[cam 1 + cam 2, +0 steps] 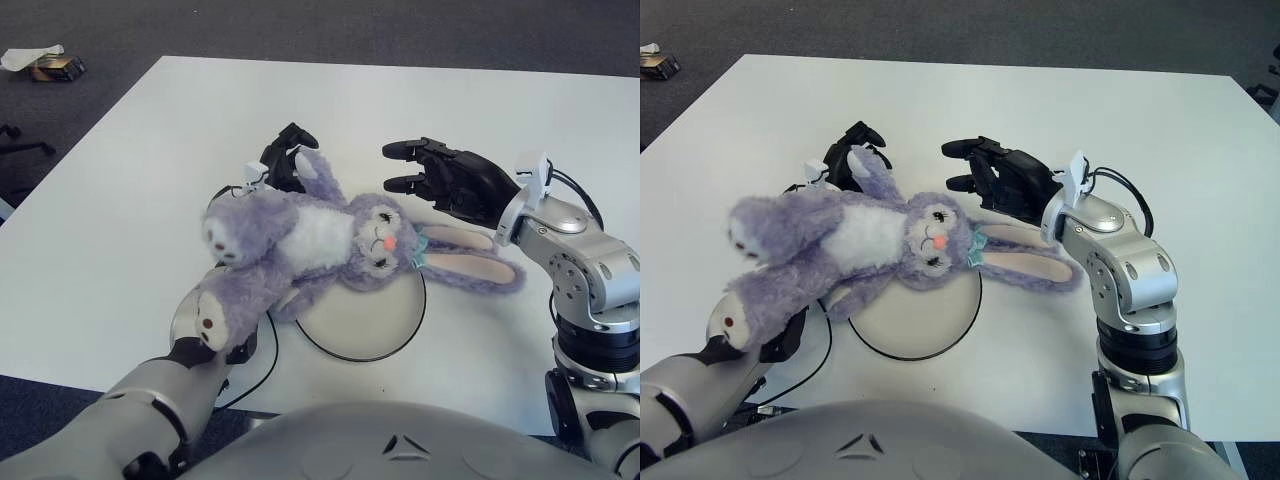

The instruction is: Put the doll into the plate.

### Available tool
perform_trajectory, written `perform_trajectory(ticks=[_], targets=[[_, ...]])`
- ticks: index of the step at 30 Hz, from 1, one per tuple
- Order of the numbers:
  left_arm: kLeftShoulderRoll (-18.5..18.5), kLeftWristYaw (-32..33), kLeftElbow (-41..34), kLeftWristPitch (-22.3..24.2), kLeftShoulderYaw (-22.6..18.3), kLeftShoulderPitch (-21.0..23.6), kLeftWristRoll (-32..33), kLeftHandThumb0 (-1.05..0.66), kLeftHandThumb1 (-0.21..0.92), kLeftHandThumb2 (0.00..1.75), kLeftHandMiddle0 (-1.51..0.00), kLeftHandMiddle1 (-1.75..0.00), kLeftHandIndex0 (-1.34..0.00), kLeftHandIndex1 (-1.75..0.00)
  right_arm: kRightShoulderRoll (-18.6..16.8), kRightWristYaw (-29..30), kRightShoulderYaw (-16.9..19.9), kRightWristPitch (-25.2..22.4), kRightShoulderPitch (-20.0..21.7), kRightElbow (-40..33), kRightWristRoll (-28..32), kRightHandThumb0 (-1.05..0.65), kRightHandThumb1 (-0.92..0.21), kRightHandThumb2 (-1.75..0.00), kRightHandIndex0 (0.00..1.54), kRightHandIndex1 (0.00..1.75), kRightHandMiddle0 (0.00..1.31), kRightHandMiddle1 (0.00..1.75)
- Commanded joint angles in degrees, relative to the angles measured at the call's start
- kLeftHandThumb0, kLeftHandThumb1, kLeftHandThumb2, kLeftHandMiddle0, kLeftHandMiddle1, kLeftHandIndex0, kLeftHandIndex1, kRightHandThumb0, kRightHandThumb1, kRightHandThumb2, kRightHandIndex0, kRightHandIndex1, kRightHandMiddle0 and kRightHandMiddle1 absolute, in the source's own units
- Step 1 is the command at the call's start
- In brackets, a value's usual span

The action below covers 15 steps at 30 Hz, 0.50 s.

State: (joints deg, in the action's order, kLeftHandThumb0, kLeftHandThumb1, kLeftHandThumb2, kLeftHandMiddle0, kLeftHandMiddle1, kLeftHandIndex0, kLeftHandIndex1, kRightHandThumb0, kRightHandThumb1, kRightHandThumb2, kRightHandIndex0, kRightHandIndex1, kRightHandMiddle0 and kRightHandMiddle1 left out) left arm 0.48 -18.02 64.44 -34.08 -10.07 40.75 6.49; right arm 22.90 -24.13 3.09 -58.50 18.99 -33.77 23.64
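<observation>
A purple plush bunny doll point(320, 235) lies on its back across my left forearm, its head and pink-lined ears point(470, 265) over the far edge of a white, dark-rimmed plate point(370, 335). My left hand point(285, 155) reaches under the doll from the near left. Its black fingers curl beside the doll's raised arm and appear to hold it. My right hand point(435, 175) is just beyond the doll's head on the right, with its fingers spread and holding nothing. The doll's legs point(225, 305) hang toward the near left, off the plate.
The white table point(480, 90) stretches far and right of the doll. A black cable point(268, 360) loops by the plate's near left. A small box point(55, 67) lies on the dark floor beyond the table's far left corner.
</observation>
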Motion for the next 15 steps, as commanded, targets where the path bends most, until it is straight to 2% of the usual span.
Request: perform_trajectory(ticks=[1,15], targets=[[-0.43,-0.34,1.95,1.26,-0.02,-3.4,0.14,-0.01,0.33,1.31,-0.49,-1.75,-0.47,-1.75,-0.19,1.09,0.97,-1.38,0.74,-0.68,1.18,-0.91,-0.92,-0.91,0.08,0.61,0.0,0.55],[-0.29,0.5,2.0,0.56,0.45,-3.49,-0.61,-0.01,0.31,1.33,-0.5,-1.75,-0.49,-1.75,-0.12,2.98,2.1,-3.76,1.74,-0.34,3.85,-0.92,-0.92,-0.93,0.03,0.6,0.0,0.57]])
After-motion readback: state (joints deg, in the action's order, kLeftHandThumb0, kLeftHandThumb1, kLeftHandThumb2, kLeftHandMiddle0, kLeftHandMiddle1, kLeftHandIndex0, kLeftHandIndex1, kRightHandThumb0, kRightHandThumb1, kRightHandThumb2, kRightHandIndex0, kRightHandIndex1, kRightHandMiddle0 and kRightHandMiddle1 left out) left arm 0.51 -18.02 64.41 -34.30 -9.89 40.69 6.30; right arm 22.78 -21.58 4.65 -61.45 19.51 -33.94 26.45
